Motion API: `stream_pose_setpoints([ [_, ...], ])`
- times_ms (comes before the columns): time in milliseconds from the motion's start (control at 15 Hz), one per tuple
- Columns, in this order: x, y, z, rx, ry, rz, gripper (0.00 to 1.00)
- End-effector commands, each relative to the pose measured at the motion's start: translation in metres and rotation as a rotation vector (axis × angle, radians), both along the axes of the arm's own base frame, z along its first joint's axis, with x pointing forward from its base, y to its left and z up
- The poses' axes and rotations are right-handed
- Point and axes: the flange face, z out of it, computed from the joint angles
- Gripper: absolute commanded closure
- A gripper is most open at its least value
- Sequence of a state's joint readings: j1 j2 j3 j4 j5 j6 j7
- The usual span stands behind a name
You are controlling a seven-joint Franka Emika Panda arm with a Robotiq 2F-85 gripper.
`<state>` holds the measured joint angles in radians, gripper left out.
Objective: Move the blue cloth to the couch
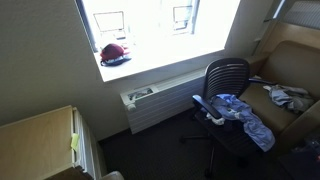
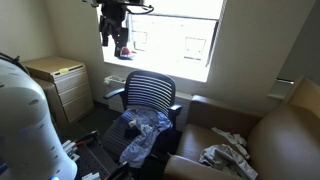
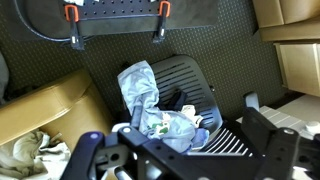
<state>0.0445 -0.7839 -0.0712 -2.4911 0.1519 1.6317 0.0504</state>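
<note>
The blue cloth (image 1: 240, 113) (image 2: 140, 130) (image 3: 150, 105) lies crumpled over the seat of the black mesh office chair (image 2: 150, 92), one end hanging off the front edge. The tan couch (image 1: 295, 70) (image 2: 275, 140) (image 3: 40, 110) stands right beside the chair. My gripper (image 2: 117, 40) hangs high above the chair in front of the window. In the wrist view it (image 3: 180, 145) looks straight down on the cloth from far up. Its fingers (image 3: 272, 135) are spread wide and open with nothing between them.
A smaller grey-white cloth (image 1: 287, 97) (image 2: 225, 155) (image 3: 25, 150) lies on the couch cushion. A wooden cabinet (image 1: 40, 140) (image 2: 58, 78) stands against the wall, with a radiator (image 1: 160, 100) under the window. A black tabletop with orange clamps (image 3: 115, 15) stands above the dark carpet.
</note>
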Motion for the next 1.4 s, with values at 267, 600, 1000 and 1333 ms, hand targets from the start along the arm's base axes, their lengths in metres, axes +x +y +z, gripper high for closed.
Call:
stream_pose_setpoints([
  [267, 0.0, 0.0, 0.001, 0.0, 0.001, 0.0, 0.0],
  [600, 0.0, 0.0, 0.001, 0.0, 0.001, 0.0, 0.0],
  [1000, 0.0, 0.0, 0.001, -0.001, 0.001, -0.002, 0.0],
  [1333, 0.045, 0.035, -0.058, 0.098, -0.042, -0.078, 0.0],
])
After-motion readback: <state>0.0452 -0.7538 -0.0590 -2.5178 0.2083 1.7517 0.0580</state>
